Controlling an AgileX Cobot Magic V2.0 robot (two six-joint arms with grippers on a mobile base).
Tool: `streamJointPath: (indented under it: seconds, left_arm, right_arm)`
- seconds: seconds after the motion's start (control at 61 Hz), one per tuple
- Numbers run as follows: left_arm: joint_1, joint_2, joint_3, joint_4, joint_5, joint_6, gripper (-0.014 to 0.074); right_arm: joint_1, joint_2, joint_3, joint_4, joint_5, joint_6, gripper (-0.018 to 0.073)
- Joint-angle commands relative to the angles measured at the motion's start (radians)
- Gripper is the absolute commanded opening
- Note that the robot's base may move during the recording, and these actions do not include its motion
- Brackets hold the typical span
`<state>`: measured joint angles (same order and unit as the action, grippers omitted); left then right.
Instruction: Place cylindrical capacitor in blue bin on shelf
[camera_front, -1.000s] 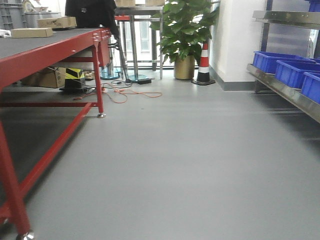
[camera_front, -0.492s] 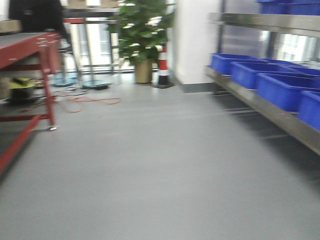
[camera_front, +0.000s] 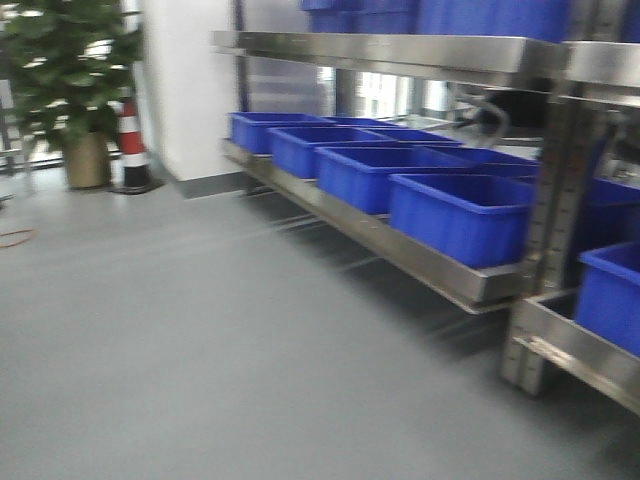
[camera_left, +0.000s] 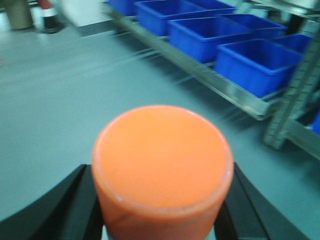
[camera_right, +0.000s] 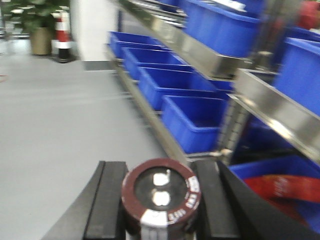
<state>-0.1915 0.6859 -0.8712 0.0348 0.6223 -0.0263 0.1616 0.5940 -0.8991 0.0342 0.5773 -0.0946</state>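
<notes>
Orange cylindrical capacitor (camera_left: 161, 150) clamped end-on between black fingers of left hand (camera_left: 160, 190), held over grey floor (camera_front: 200, 350), well apart from shelf (camera_front: 420, 255). Second, dark-red cylinder (camera_right: 161, 192) with white markings gripped by right hand (camera_right: 159, 205). Blue bins (camera_front: 460, 215) lined along shelf's lower ledge, behind front rail. Views blurred.

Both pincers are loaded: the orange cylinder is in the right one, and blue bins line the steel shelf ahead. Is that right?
One slip: the orange cylinder sits in the left pincer, as the left wrist view shows. The right pincer holds a dark red cylinder. Both are loaded, and blue bins do line the steel shelf.
</notes>
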Motion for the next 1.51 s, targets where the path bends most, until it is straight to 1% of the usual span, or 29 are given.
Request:
streamJointPath:
  seconds: [0.0,1.492]
  left_arm:
    - [-0.006,-0.004,-0.001,-0.004,-0.022,-0.007,-0.0111]
    - [-0.006,-0.004,-0.001,-0.004,-0.022,-0.007,-0.0111]
  right_arm:
    - [0.000,0.001,-0.006,-0.007,-0.031,-0.003,-0.0162]
    - [0.000,0.001,-0.006,-0.007,-0.031,-0.003,-0.0162]
